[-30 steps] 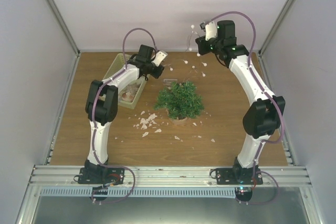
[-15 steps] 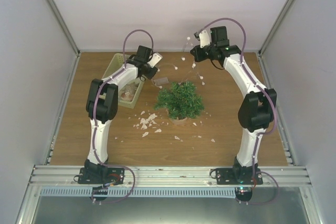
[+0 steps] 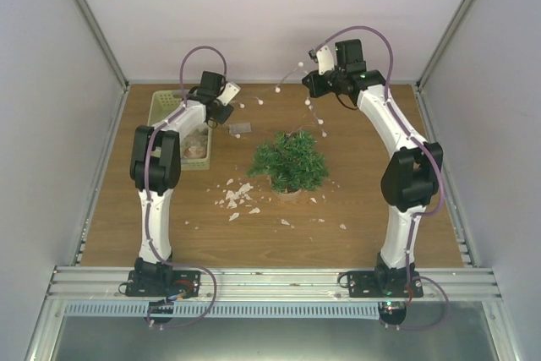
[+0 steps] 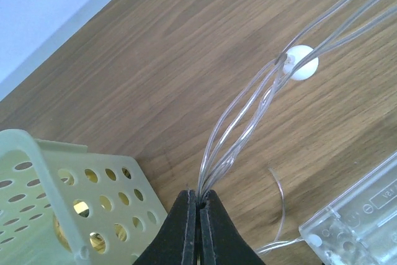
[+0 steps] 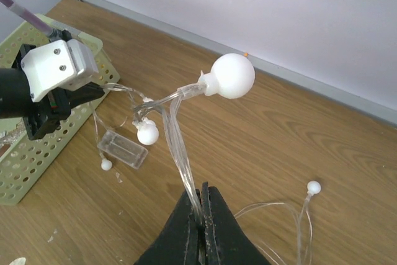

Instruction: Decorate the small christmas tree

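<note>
**Both grippers clamped on the light string beyond the tree**

Pale, torn-looking scraps (image 3: 237,198) lay scattered on the brown wooden worktop (image 3: 254,247), just to the near-left of the small christmas tree (image 3: 289,162). This bushy, dark green artificial tree stood upright in a brownish pot about the middle of the worktop.

Beyond it, toward the far edge, a string of clear wires with round white bulbs (image 5: 177,134) hung in the air between the two arms. The left gripper (image 4: 199,198) was closed tight on a bundle of those wires. It was just beside the pale yellow-green perforated plastic basket (image 4: 37,172) in the far-left corner, with a clear plastic battery box (image 4: 353,215) close by. The right gripper (image 5: 203,189), raised near the far edge right of centre, pinched another bundle of wires below a large white bulb (image 5: 232,76).
</note>
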You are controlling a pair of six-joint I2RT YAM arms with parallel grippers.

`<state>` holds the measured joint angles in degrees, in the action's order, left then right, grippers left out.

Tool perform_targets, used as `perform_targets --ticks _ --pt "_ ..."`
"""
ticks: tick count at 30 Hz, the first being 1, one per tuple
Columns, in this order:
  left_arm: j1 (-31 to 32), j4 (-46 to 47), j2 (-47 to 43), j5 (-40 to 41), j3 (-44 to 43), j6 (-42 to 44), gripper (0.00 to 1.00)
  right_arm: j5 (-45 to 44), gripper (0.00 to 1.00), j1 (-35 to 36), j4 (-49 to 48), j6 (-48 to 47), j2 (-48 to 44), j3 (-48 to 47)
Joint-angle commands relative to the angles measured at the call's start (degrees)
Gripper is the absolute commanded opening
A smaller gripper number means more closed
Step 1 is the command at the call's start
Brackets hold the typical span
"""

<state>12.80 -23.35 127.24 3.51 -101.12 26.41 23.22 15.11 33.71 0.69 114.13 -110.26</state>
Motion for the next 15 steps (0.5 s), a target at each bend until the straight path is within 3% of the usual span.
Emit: perform_targets --ticks 1,9,15 --pt "-0.2 2.1 -2.5 -1.1 0.3 0.1 0.0 0.5 0.0 0.7 1.3 -0.5 1.5 -2.4" --pt "2.7 -5.9 -9.9 -8.8 -3.5 -2.9 0.0 -1.4 0.01 0.7 2.4 -0.4 0.4 -2.6" --pt "3.5 -7.9 -18.8 -12.3 1.4 -6.7 0.0 -4.4 0.01 0.7 0.1 -2.4 -3.3 0.8"
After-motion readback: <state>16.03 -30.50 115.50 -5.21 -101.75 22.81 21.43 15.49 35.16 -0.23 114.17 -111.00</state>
